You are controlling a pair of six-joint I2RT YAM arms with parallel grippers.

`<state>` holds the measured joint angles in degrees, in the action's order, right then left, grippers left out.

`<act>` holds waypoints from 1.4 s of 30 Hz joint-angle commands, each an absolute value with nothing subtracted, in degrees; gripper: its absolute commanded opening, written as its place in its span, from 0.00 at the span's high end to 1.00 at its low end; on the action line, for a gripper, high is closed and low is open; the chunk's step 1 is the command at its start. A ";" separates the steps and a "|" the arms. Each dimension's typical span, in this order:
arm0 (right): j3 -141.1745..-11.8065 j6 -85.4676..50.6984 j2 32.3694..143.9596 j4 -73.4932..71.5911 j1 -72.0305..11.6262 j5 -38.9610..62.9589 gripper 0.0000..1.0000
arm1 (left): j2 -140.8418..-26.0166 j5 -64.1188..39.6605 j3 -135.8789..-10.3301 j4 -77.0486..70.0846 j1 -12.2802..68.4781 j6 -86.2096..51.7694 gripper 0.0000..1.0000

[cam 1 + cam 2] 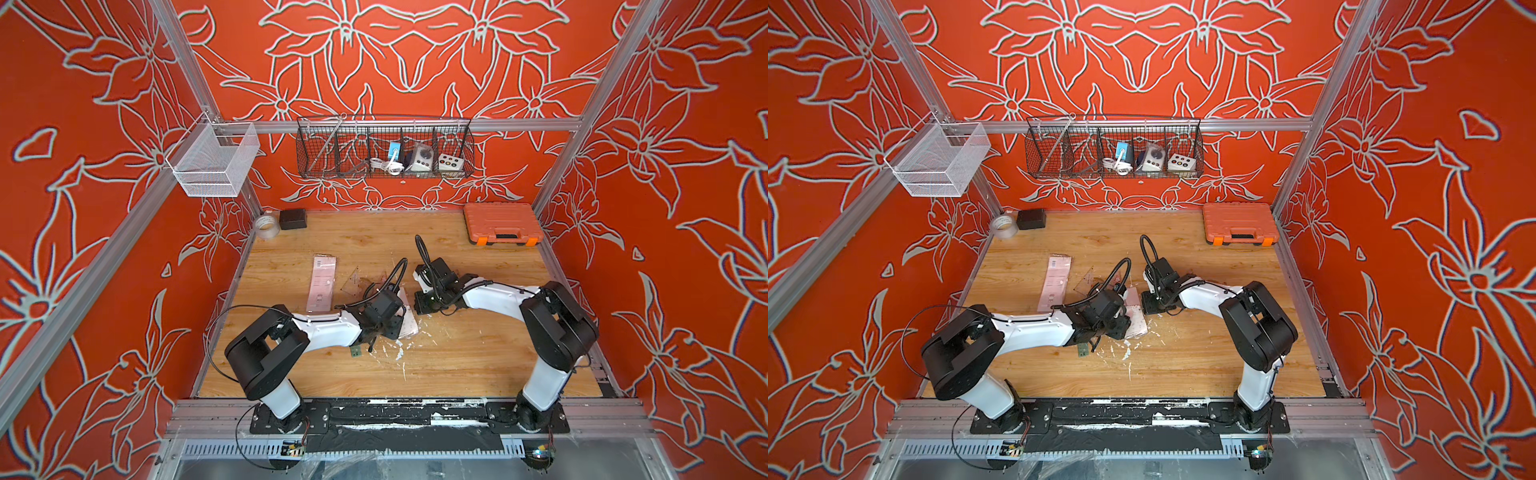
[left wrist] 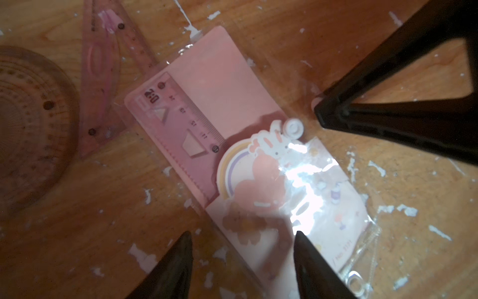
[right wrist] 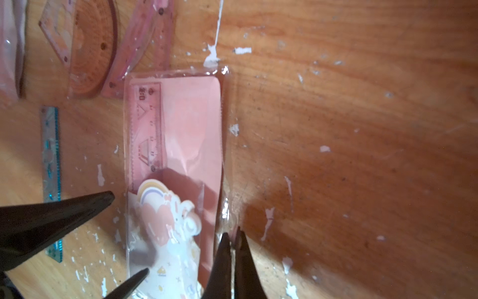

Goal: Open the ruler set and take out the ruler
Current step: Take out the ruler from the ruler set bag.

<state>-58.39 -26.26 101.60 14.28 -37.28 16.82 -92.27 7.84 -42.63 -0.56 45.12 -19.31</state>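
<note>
One ruler set [image 2: 219, 85] lies near the table [image 1: 457, 365] centre, ruler [image 2: 181, 124] inside. Left gripper [image 2: 242, 233], released, straddles its printed end, likely steadying. Right gripper [image 3: 232, 231] is clenched at its clear edge, likely to open it.

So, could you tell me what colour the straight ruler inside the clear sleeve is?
Translucent pink straight ruler; it shows best in the left wrist view.

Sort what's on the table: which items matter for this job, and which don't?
Job: ruler set pouch, pink ruler inside it.
Lying about: protractor, set square, blue ruler, tape roll, black box, orange tool case, pink packaging.
</note>
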 commanded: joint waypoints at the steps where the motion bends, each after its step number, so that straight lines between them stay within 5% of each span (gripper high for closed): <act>1: -59.20 -26.40 100.43 14.98 -37.53 16.44 1.00 | -91.19 8.42 -42.01 -0.87 45.44 -19.19 0.40; 22: -51.74 -33.12 86.66 8.61 -37.09 27.50 1.00 | -74.03 1.94 -38.24 -2.58 42.12 -23.24 0.19; 35: -45.97 -38.61 80.65 0.79 -37.09 29.36 1.00 | -79.46 -4.20 -43.77 1.93 40.17 -22.66 0.14; 38: -45.11 -39.30 79.32 0.29 -37.16 28.58 1.00 | -81.35 -3.64 -45.20 2.70 40.16 -22.70 0.16; 42: -44.76 -39.21 78.51 0.29 -37.13 28.39 1.00 | -83.33 -2.98 -45.53 2.62 40.17 -22.42 0.34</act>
